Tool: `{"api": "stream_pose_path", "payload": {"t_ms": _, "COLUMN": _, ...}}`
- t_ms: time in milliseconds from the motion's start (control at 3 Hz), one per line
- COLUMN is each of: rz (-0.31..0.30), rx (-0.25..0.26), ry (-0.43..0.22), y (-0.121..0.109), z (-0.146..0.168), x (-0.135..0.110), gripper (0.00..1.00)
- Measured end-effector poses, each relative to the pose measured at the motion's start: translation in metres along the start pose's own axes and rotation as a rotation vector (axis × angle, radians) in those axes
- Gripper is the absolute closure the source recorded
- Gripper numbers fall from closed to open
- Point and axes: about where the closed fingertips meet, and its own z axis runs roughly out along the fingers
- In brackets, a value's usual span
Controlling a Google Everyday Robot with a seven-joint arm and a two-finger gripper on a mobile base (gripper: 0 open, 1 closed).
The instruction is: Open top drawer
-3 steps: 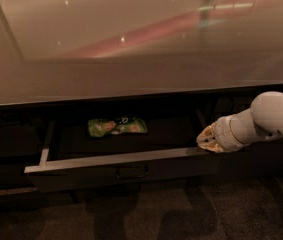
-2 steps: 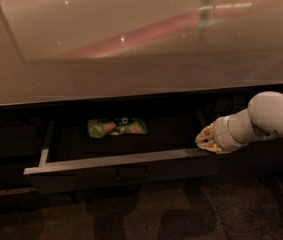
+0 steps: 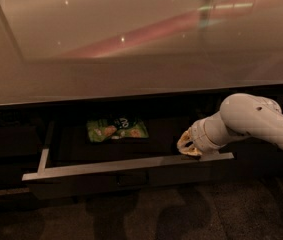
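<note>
Sliding on rails, the top drawer (image 3: 131, 165) stands drawn out from under the counter, toward 6 o'clock from the middle of the view, its pale rim running from 8 o'clock to 4 o'clock. It looks rigid and boxy, probably wood or board with a dark front. I judge it moderately heavy but easy to move along its track, with no give and nothing fragile about it. The natural hold would be the small handle at the centre of the front, which is too dark to make out. The top edge of the front also offers a firm lip to hook or push against.

The gripper (image 3: 187, 145) sits at that lip near the drawer's 4 o'clock end, at or just above the rim. It is closed. The white arm (image 3: 253, 119) reaches in from 3 o'clock.

Inside, toward 7 o'clock of the centre, lies a green snack bag (image 3: 117, 129), light and loose, likely to shift if the drawer jerks.

The countertop (image 3: 141, 64) fills 12 o'clock, glossy and reflecting streaks of light. The floor (image 3: 171, 214) at 6 o'clock is dark and mottled, and the room is dim.
</note>
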Motion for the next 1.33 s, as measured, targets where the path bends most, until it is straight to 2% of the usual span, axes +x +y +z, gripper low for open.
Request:
{"api": "stream_pose_path", "payload": {"t_ms": 333, "rz": 0.0, "rx": 0.0, "ry": 0.0, "y": 0.0, "z": 0.0, "x": 0.0, "gripper": 1.0}}
{"api": "stream_pose_path", "payload": {"t_ms": 1000, "rz": -0.013, "rx": -0.073, "ry": -0.001, "y": 0.028, "z": 0.029, "x": -0.01, "gripper": 1.0}}
{"api": "stream_pose_path", "payload": {"t_ms": 1333, "rz": -0.078, "rx": -0.105, "ry": 0.019, "y": 0.068, "z": 0.038, "x": -0.037, "gripper": 1.0}}
